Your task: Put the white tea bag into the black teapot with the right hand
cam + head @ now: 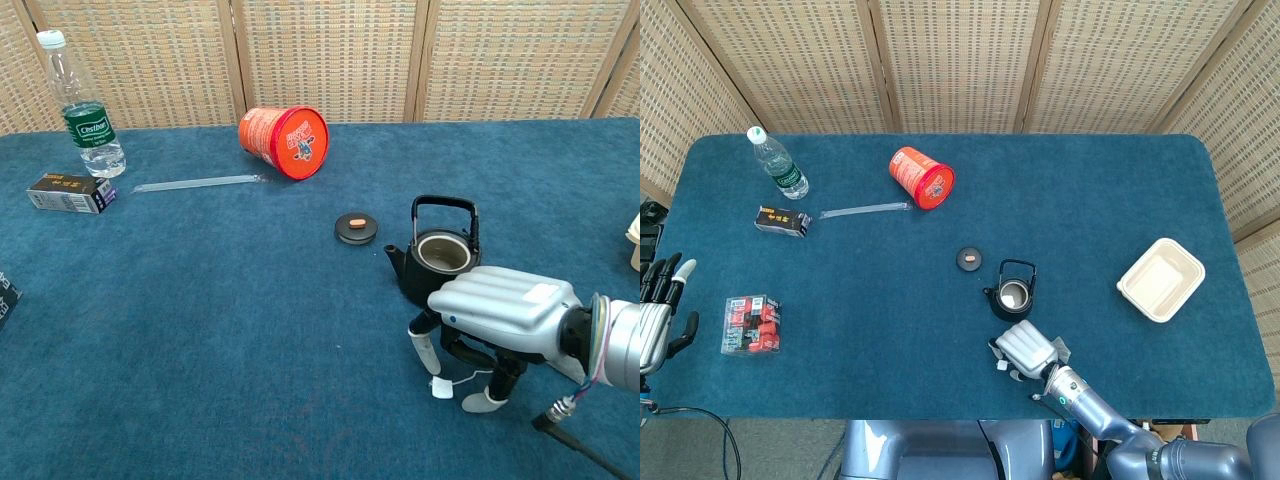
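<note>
The black teapot point(437, 262) point(1011, 294) stands open, its lid point(356, 227) lying apart to its left. Just in front of it my right hand point(500, 312) point(1028, 350) hovers palm down, fingertips point(424, 352) lowered to the cloth. The white tea bag's small tag point(441, 388) point(1001, 367) lies between those fingers, its thin string running back under the palm. The bag itself is partly hidden under the hand, and nothing shows as pinched. My left hand point(658, 312) waits at the table's left edge, fingers spread and holding nothing.
An orange can point(285, 141) lies on its side at the back. A water bottle point(88, 112), a dark box point(72, 193) and a clear strip point(200, 183) sit far left. A red packet point(752, 326) and a white tray point(1161, 279) flank the table.
</note>
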You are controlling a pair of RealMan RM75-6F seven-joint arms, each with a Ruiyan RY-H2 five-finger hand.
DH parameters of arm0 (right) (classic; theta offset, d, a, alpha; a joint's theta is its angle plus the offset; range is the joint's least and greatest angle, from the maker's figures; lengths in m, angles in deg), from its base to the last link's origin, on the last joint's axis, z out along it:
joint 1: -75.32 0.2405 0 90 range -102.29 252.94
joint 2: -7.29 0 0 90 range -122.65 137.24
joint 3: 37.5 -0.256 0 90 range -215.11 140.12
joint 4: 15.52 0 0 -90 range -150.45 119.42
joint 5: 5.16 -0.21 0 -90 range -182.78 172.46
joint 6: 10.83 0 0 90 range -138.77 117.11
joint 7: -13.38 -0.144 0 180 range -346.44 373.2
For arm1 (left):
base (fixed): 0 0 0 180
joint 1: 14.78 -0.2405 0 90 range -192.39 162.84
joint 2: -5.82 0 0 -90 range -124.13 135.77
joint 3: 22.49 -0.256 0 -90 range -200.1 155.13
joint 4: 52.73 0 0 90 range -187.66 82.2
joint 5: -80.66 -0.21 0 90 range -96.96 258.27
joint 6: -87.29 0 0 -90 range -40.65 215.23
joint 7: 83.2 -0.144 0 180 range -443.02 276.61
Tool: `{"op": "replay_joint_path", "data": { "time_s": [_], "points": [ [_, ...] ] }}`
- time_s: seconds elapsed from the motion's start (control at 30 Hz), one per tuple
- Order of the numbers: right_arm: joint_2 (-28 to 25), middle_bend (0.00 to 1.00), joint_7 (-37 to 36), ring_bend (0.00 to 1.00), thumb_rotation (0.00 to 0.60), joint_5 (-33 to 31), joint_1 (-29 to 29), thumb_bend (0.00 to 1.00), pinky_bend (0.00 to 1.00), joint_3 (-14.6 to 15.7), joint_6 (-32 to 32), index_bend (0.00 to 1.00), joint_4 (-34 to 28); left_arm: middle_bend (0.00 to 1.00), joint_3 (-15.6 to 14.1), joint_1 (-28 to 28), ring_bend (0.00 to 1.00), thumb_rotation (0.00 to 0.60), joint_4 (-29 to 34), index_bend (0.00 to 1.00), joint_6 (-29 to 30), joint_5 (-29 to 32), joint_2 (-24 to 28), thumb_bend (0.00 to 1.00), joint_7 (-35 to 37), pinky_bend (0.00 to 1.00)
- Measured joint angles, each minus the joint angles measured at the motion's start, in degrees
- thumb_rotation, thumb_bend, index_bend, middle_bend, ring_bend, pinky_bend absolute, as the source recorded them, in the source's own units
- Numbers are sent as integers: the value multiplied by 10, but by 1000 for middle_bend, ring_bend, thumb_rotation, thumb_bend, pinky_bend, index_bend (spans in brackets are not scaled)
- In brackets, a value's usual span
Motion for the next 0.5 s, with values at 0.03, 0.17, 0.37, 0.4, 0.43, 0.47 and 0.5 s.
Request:
{"op": "replay_joint_path", "data": {
  "time_s": [0.03, 0.17, 0.37, 0.4, 0.43, 0.47, 0.5],
  "points": [
    [1, 916, 0, 956, 600, -1, 1, 349, 975, 0, 0, 578, 0, 0, 0, 0, 0, 600, -1, 0, -1, 0, 0, 515, 0, 0],
    [3, 919, 2, 956, 600, -3, 3, 349, 975, -1, 0, 590, 1, 0, 0, 0, 0, 600, -3, 0, -1, 1, -1, 515, 1, 0],
    [5, 921, 3, 956, 600, -7, 5, 381, 975, -1, 0, 593, 3, 0, 0, 0, 0, 600, -5, 0, -1, 1, -2, 515, 3, 0],
    [6, 921, 4, 956, 600, -8, 6, 385, 975, -1, 0, 593, 3, 0, 0, 0, 0, 600, -6, 0, -2, 2, -2, 514, 3, 0],
    [6, 921, 4, 956, 600, -9, 7, 392, 975, -1, 0, 593, 3, 0, 0, 0, 0, 600, -7, 0, -2, 2, -2, 514, 4, 0],
    [6, 921, 4, 956, 600, -9, 7, 400, 974, -1, 0, 593, 3, 0, 0, 0, 0, 600, -7, 0, -2, 2, -2, 514, 4, 0],
    [6, 921, 4, 956, 600, -10, 7, 406, 975, -1, 0, 593, 2, 0, 0, 0, 0, 600, -7, 0, -1, 2, -3, 514, 5, 0]
  ]
}}
